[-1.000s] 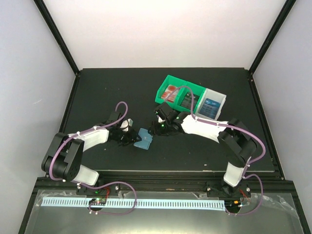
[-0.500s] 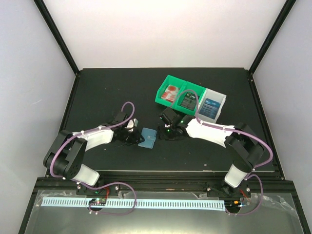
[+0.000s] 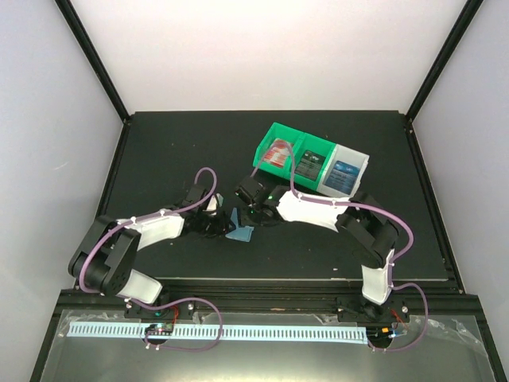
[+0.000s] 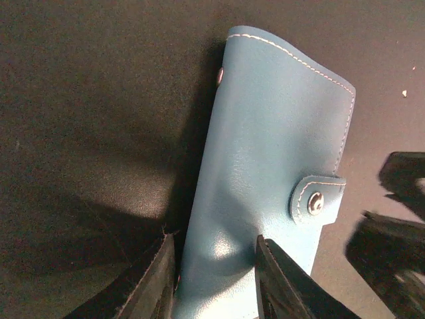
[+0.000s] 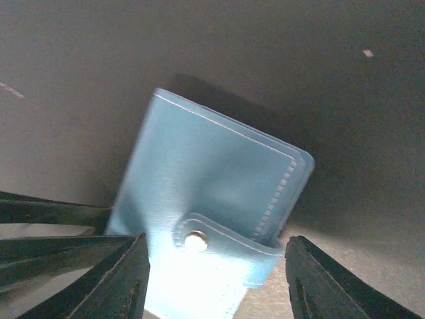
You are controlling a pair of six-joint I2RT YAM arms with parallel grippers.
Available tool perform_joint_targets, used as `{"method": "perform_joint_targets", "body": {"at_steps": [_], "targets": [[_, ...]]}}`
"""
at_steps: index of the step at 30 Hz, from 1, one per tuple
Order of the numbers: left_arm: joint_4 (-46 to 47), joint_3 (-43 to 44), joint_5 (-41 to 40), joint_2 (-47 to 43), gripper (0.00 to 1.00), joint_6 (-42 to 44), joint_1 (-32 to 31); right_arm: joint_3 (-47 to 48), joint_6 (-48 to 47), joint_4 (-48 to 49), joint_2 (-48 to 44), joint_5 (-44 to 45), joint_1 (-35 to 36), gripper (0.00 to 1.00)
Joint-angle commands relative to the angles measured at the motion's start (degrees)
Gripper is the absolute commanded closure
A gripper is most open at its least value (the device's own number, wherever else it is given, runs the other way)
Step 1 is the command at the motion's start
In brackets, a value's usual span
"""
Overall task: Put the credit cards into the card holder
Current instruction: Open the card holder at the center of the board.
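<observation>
**Hazards.** The left jaws pinch the card holder [image 4: 265, 153] at its near end only, and the leather is creased at that point. In my judgement, a tug on the clasp tab [image 5: 219, 242] could pull the holder out of that hold or twist it down onto the desk [image 3: 159, 151]. The tab appears snapped shut, so no pocket can be reached yet. Both sets of jaws are working close together on the same small item, so they could collide. The credit cards [image 3: 277, 151] lie in the green bin [image 3: 259, 161] and the white bin [image 3: 364, 163], well apart from the holder.

**Position.** The holder sits toward the front middle of the desk, between the two arms. The left jaws clamp its near end, and its length runs away from them. The right jaws are spread, one on either side of the edge that carries the clasp tab, and are not closed on it. Whether they touch the holder cannot be confirmed.
</observation>
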Motion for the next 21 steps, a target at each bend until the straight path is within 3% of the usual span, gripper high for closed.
{"method": "perform_joint_targets", "body": {"at_steps": [1, 11, 16, 21], "targets": [[1.54, -3.53, -1.28, -0.21, 0.65, -3.40, -0.25, -3.38, 5.58, 3.10, 0.50, 1.27, -0.05, 0.44], [1.80, -3.11, 3.09, 1.07, 0.63, -1.22, -0.07, -8.69, 5.79, 8.28, 1.37, -4.63, -1.29, 0.71], [-0.07, -1.88, 4.37, 1.56, 0.61, 1.19, 0.80, -13.45, 2.50, 13.39, -0.21, -11.33, -5.21, 0.73], [2.95, -1.79, 11.69, 2.87, 0.63, 0.20, 1.94, -16.25, -3.33, 17.23, -0.06, -21.14, -9.23, 0.74]]}}
